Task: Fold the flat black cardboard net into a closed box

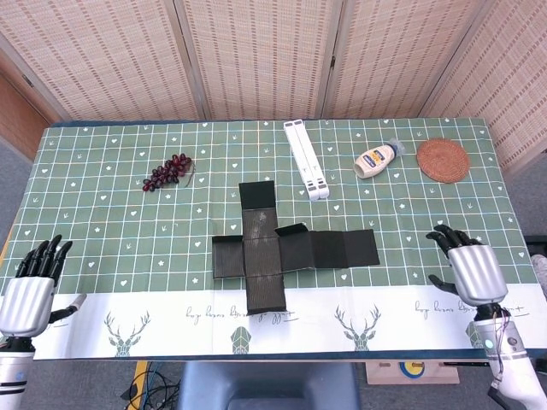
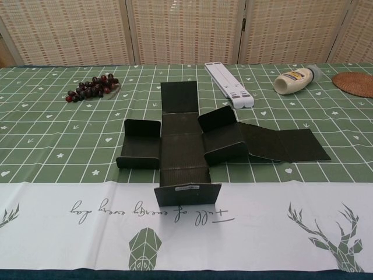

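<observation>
Green checked cloth with a white deer-print border covers the table [image 1: 102,222], and bamboo screens [image 1: 256,51] stand behind it. At the near edge, well left of the black cardboard net [image 1: 282,249], the left hand [image 1: 30,286] hangs over the table corner, back upward, fingers straight, slightly apart and holding nothing. Well right of the net, the right hand [image 1: 472,266] is over the cloth near the white border, also back upward, fingers spread, with nothing in it. Between each hand and the net lies a wide stretch of bare cloth.

The net lies in the middle of the table, its nearest flap reaching onto the white border and standing up a little in the chest view. Its left flap is raised at the edge, one flap just right of the centre is tilted up, and a long strip lies flat to the right.

Beyond the net, to its left, lies a bunch of dark grapes [image 1: 168,172]. Just behind it lies a white folding stand [image 1: 306,159]. Farther right are a pale bottle [image 1: 377,159] on its side and a round woven coaster [image 1: 443,160] near the far right edge.
</observation>
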You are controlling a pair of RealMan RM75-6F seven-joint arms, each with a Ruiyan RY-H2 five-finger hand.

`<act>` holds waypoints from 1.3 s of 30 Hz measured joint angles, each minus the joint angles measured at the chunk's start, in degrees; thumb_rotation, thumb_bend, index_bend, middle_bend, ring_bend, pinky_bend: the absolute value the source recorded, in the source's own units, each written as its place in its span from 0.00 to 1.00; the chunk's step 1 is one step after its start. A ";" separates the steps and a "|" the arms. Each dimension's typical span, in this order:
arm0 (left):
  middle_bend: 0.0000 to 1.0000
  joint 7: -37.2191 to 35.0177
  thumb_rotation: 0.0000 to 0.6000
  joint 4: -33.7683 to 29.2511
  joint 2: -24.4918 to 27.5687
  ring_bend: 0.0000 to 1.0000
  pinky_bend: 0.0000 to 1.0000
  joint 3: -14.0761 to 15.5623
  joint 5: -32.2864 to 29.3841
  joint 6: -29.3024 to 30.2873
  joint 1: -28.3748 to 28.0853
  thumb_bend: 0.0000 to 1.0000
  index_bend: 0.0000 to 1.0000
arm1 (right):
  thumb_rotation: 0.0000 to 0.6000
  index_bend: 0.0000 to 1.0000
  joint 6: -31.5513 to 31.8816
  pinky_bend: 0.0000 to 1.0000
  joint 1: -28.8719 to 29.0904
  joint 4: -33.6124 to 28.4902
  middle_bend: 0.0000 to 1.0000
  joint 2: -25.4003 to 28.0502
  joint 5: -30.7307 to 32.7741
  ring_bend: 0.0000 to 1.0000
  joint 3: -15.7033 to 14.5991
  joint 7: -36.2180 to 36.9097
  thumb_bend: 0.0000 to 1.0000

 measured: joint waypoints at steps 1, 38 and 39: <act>0.00 -0.26 1.00 0.04 0.03 0.02 0.12 0.02 0.17 0.01 -0.05 0.18 0.02 | 1.00 0.24 -1.56 0.86 1.09 -0.56 0.23 -0.14 0.93 0.71 0.31 -1.84 0.12; 0.00 -5.03 1.00 1.27 1.81 0.02 0.12 0.26 3.18 3.99 0.82 0.18 0.04 | 1.00 0.00 -15.40 0.93 35.90 -3.23 0.05 -17.64 55.13 0.74 1.45 -35.79 0.06; 0.00 -5.27 1.00 1.37 1.89 0.02 0.12 0.29 3.19 4.23 0.98 0.18 0.04 | 1.00 0.00 -15.34 0.93 36.44 -2.59 0.05 -18.21 55.73 0.74 1.30 -36.00 0.06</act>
